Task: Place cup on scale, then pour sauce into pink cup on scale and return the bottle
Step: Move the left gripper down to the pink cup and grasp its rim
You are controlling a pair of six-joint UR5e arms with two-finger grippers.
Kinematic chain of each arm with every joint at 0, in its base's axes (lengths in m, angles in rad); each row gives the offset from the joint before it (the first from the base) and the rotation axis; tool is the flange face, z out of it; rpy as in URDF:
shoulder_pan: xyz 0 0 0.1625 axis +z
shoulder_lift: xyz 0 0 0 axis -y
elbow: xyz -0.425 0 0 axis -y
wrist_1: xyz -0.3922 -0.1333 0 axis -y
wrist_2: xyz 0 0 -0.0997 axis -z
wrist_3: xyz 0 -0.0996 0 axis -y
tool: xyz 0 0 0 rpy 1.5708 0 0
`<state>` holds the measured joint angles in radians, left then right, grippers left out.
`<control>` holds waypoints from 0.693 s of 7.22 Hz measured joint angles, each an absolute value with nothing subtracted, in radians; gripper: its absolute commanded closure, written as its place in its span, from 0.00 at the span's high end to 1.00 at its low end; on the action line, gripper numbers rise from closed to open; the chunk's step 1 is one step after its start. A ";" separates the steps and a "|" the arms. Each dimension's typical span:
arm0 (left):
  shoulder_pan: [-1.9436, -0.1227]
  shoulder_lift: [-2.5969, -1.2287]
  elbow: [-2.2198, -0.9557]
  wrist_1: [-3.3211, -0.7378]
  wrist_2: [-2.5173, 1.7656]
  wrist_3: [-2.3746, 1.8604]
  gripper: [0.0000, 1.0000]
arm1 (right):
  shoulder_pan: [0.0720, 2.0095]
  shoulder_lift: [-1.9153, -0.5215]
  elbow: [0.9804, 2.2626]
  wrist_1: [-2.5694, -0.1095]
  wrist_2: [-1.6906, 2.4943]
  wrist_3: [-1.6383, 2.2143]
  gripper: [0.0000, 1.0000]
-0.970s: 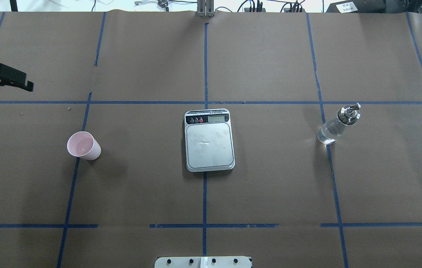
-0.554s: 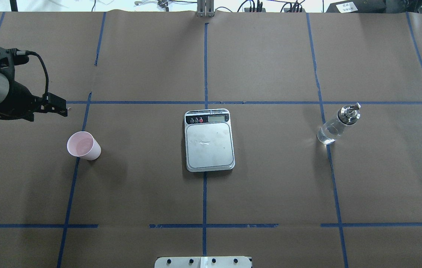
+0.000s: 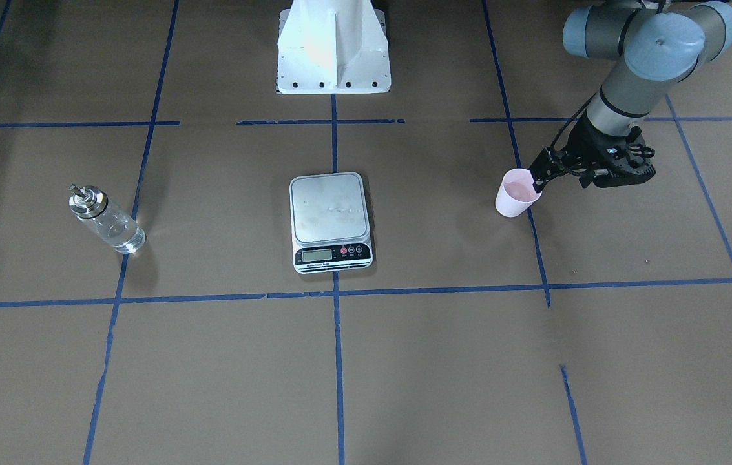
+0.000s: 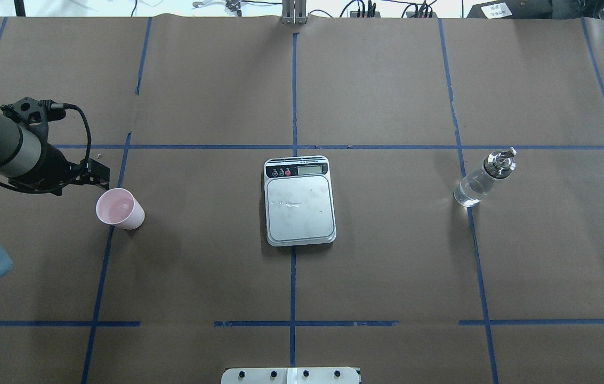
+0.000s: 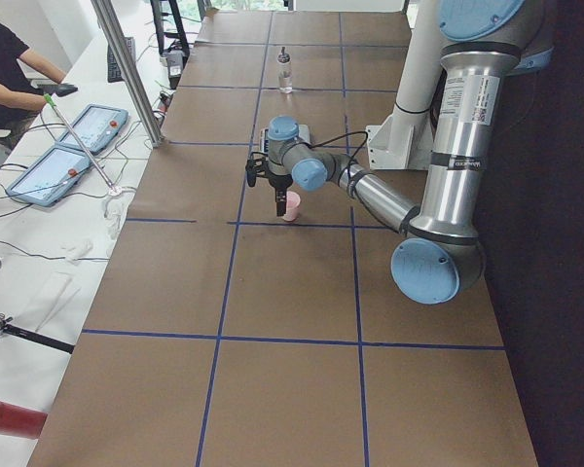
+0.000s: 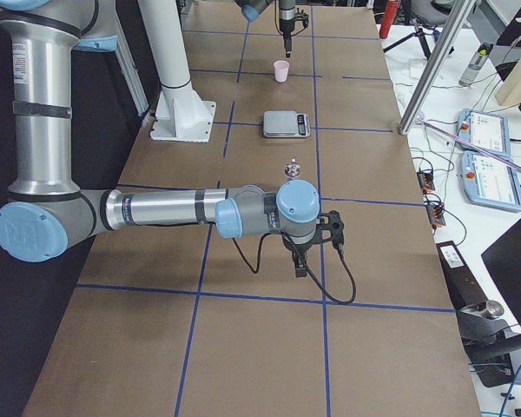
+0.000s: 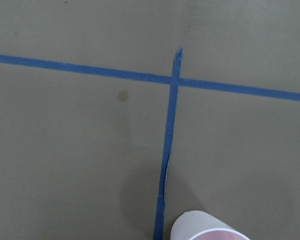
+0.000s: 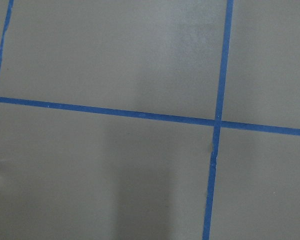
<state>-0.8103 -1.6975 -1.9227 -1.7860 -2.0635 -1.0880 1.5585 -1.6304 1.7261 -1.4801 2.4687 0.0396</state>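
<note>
The pink cup (image 4: 119,209) stands upright on the table's left part, and also shows in the front view (image 3: 516,194) and at the bottom of the left wrist view (image 7: 207,229). My left gripper (image 4: 102,181) hangs just beyond and above the cup's rim (image 3: 537,184), fingers open and empty. The scale (image 4: 299,205) sits at the centre with a bare platform. The glass bottle (image 4: 480,181) stands at the right. My right gripper (image 6: 300,269) shows only in the right side view, near of the bottle; I cannot tell if it is open.
Blue tape lines cross the brown paper cover. The robot's white base plate (image 3: 333,58) stands at the near edge. A metal post (image 4: 294,13) and cables lie at the far edge. Operators' tablets (image 6: 486,148) lie beyond the table.
My left arm has swung in from the far left edge toward the cup and come down beside its rim. The cup, scale and bottle have not moved.
</note>
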 measured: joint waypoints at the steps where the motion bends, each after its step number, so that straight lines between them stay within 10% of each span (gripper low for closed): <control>1: -0.796 -1.697 -1.910 -1.786 -2.063 -1.088 1.00 | 1.559 -1.630 1.727 -1.480 2.469 0.040 1.00; 3: -0.767 -1.697 -1.898 -1.785 -2.063 -1.087 0.98 | 1.559 -1.629 1.727 -1.480 2.470 0.040 1.00; 5: -0.757 -1.697 -1.890 -1.785 -2.064 -1.087 0.60 | 1.559 -1.629 1.728 -1.480 2.470 0.040 1.00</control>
